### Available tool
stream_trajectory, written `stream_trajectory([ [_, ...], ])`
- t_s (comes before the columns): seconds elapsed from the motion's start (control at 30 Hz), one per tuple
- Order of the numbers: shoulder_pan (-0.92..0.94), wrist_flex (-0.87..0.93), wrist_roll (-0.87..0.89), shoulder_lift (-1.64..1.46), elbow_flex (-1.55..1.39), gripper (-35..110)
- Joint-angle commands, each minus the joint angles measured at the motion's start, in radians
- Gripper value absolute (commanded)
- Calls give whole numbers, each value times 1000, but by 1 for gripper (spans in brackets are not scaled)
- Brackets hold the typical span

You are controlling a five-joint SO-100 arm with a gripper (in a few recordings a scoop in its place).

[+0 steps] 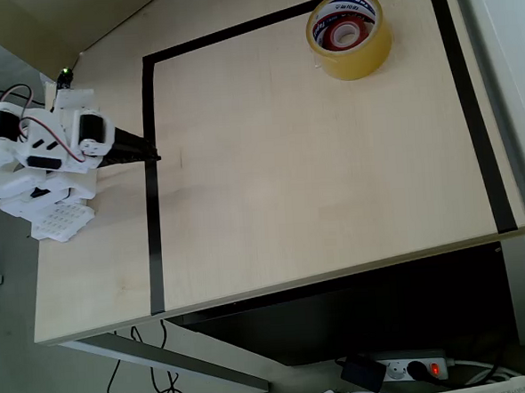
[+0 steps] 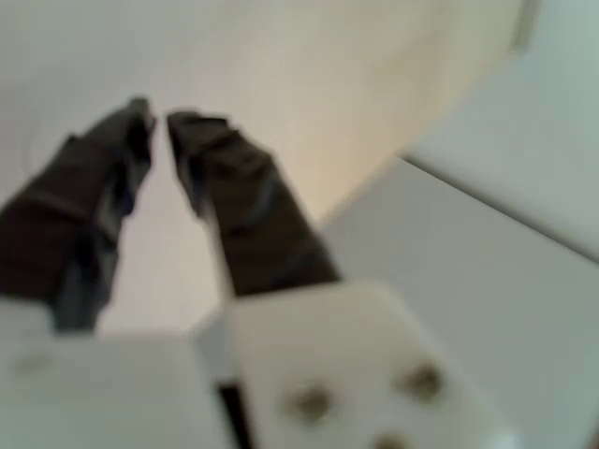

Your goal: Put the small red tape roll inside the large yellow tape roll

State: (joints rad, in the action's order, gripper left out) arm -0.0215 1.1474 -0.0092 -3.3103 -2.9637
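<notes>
The large yellow tape roll [image 1: 361, 59] lies flat at the far right of the table in the overhead view. Inside its white printed core sits the small red tape roll [image 1: 330, 37], whose whitish centre shows. My gripper [image 1: 153, 155] is far off at the table's left side, on the folded white arm, pointing right over a black tape line. In the wrist view the black fingers [image 2: 239, 196] are blurred, and the gripper [image 2: 157, 117] has its tips almost touching with nothing between them.
Black tape lines [image 1: 153, 212] mark a rectangle on the light wooden table [image 1: 316, 202]. The front edge of the table runs along the bottom. On the floor below it lie a power strip [image 1: 416, 367] and cables.
</notes>
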Motion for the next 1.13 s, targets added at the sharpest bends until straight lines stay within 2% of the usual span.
stream_trajectory([
  [0.0, -64, 43, 41, -26, 2, 0],
  [0.3, -114, 91, 57, -26, -152, 0],
  [1.1, -15, 95, 57, -26, -153, 0],
])
